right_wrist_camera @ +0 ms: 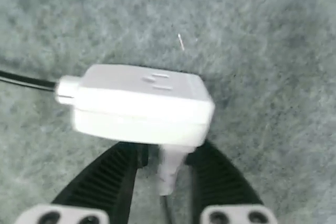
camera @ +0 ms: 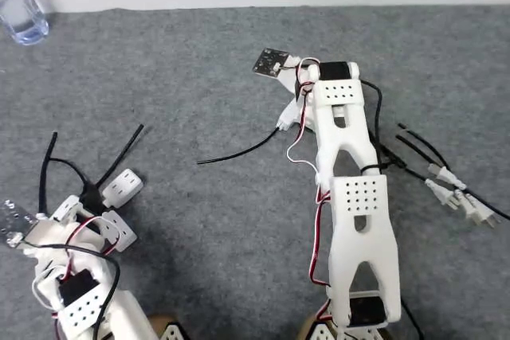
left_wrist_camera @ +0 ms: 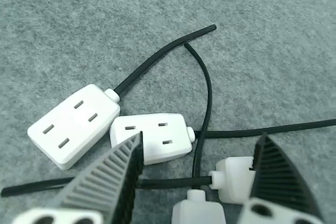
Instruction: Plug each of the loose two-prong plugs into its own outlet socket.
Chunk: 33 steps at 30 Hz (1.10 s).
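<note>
L pincer [left_wrist_camera: 200, 145] hangs released over a cluster of sockets [left_wrist_camera: 152, 137] at the near-left of the desk [camera: 199, 77], w/ nothing betw its fingers. Mid-desk, R pincer [right_wrist_camera: 169, 153] is clenched on a plug [right_wrist_camera: 168, 174]. The plug's front meets the face of a lone socket [right_wrist_camera: 142, 103], whose cord [camera: 239, 147] trails off to the left. Prongs are hidden, so can't tell how deep they sit. Far right, more plugs [camera: 478, 212] lie loose, well apart from any socket.

Step in hand, prob.: seating this plug. To do it well, keep the plug square to the slots and push straight along the prongs, no twist. The lone socket is unbraced on the desk and may slide or tip, so go slow, or have the L arm steady it. Let go only once the plug body sits flush.
</note>
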Each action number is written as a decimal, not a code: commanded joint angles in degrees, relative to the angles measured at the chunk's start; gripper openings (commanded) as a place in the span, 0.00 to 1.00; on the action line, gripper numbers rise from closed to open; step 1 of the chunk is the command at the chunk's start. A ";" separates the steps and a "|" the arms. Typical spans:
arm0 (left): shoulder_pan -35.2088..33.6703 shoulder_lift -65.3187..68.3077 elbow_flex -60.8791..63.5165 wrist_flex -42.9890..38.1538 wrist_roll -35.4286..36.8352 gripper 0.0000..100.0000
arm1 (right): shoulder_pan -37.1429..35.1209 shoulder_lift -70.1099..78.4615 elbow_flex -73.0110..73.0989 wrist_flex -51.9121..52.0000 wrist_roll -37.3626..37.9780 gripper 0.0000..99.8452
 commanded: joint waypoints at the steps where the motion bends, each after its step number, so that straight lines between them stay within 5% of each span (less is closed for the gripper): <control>1: 0.18 -0.09 -0.31 -1.05 -0.18 0.32 | -0.48 1.54 -7.38 -0.40 0.62 0.01; 19: 0.18 -0.09 -0.31 -0.97 -0.18 0.32 | -4.97 2.24 -19.60 -4.18 -3.16 0.01; 21: 0.18 -0.09 -0.31 -0.97 -0.18 0.32 | -4.97 2.33 -18.64 -4.70 -4.13 0.06; 27: 0.18 -0.09 -0.31 -0.97 -0.18 0.32 | -4.53 2.95 -18.46 -1.71 -5.54 0.42; 33: 0.18 -0.09 -0.31 -0.97 -0.18 0.32 | -4.70 -0.84 -18.55 3.12 -5.63 0.41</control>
